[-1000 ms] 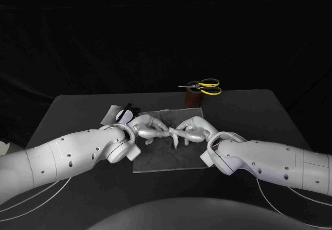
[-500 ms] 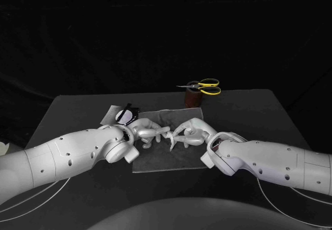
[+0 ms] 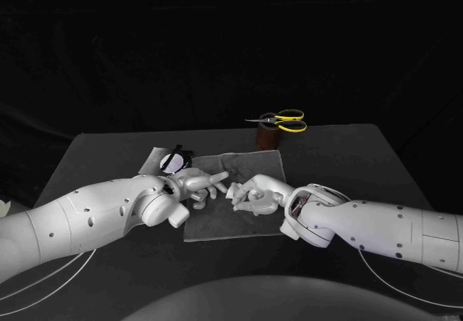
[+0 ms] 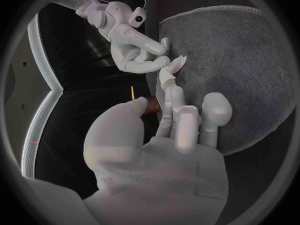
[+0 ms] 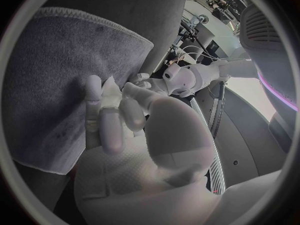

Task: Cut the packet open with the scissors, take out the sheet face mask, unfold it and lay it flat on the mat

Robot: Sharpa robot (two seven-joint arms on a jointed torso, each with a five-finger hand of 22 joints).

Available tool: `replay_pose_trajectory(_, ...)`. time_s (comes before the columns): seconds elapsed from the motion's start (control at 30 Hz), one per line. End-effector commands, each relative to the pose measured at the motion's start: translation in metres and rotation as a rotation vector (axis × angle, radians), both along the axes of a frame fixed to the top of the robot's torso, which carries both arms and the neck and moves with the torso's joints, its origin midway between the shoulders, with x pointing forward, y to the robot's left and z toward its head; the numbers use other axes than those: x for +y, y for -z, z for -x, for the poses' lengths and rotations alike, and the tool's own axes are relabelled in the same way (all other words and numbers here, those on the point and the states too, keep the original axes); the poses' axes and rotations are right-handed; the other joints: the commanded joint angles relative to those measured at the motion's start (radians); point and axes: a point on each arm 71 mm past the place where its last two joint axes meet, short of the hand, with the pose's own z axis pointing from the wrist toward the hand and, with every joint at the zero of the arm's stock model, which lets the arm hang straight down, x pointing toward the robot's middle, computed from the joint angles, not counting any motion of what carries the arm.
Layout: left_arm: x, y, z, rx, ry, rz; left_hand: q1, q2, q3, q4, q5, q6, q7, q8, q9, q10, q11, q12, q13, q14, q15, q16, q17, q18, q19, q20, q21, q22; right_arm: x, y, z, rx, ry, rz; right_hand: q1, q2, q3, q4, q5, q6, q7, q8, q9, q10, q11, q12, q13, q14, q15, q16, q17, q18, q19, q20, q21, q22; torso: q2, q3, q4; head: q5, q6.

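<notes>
The sheet face mask (image 4: 166, 77) is a small crumpled bundle held in the right hand's fingers, above the mat (image 3: 236, 224). The left hand (image 3: 198, 185) pinches nothing, and the right hand (image 3: 253, 195) pinches the mask. The mask is judged thin, limp and light, probably damp and clinging, and easily torn. It is best taken at a free edge, with the layers drawn apart gently. The packet (image 3: 154, 159) lies just beyond the left hand, and the scissors (image 3: 283, 120) well beyond the right hand. No brand or writing is legible.

Grey mat (image 3: 231, 224), yellow-handled scissors (image 3: 286, 120), white face mask (image 4: 169, 76), black table (image 3: 338, 160).
</notes>
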Motion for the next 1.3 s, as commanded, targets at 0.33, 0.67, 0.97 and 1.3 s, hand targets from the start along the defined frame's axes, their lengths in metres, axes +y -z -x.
replay_pose_trajectory(0.33,-0.007,0.001,0.001,0.011,0.014,-0.05,0.29,-0.11,-0.055,-0.053,0.002,0.024,-0.002,-0.021,-0.019,0.0,-0.003,0.017,0.012,0.009,-0.006,0.001,0.001,-0.005,0.01,-0.007,0.001,-0.002,-0.012,-0.008,-0.001,-0.106,0.049,-0.002,0.015,0.011,-0.022,-0.014,0.004,0.051,-0.007,-0.014,-0.02,0.017,-0.007,0.052,0.03,0.02,-0.003,0.017,0.039,0.013,0.016,0.012,-0.009,-0.006,0.0,0.0011,0.0,-0.001,0.0)
replay_pose_trajectory(0.67,-0.012,-0.003,-0.005,-0.06,-0.02,-0.048,0.379,-0.131,-0.074,-0.085,0.003,0.034,-0.004,-0.022,-0.024,0.001,-0.006,0.027,0.018,0.01,-0.009,0.0,0.001,-0.005,0.012,-0.008,0.0,-0.002,-0.032,-0.018,0.009,-0.109,0.072,-0.052,0.01,0.015,-0.031,-0.013,0.015,0.07,-0.015,-0.01,-0.023,0.03,-0.015,0.078,0.046,0.034,-0.011,0.025,0.06,0.013,0.024,0.006,-0.005,-0.002,0.0,0.0022,-0.003,-0.002,0.0)
replay_pose_trajectory(0.97,-0.021,-0.005,-0.006,-0.077,-0.016,-0.026,0.469,-0.062,-0.021,-0.111,0.003,0.058,-0.018,-0.015,-0.026,0.007,-0.019,0.037,0.031,0.011,-0.019,0.0,0.003,-0.005,0.013,-0.013,0.0,0.0,-0.052,-0.016,0.006,-0.125,0.126,-0.007,0.01,0.013,-0.032,-0.015,0.02,0.066,-0.015,-0.013,-0.026,0.033,-0.014,0.084,0.05,0.036,-0.011,0.027,0.063,0.013,0.026,0.005,-0.004,-0.001,0.0,0.0018,-0.0013,-0.009,0.0)
replay_pose_trajectory(1.3,-0.027,-0.005,-0.006,-0.075,0.003,-0.011,0.536,-0.029,0.109,-0.186,0.003,0.101,-0.018,0.012,-0.019,0.065,-0.026,0.08,0.139,0.017,-0.028,0.002,0.015,-0.007,0.018,-0.025,0.007,0.011,-0.056,-0.015,-0.002,-0.171,0.153,0.032,0.015,0.011,-0.031,-0.02,0.024,0.065,-0.014,-0.015,-0.028,0.034,-0.014,0.086,0.051,0.037,-0.012,0.027,0.063,0.013,0.028,0.004,-0.003,0.0,0.0,0.0016,-0.0006,-0.016,0.0)
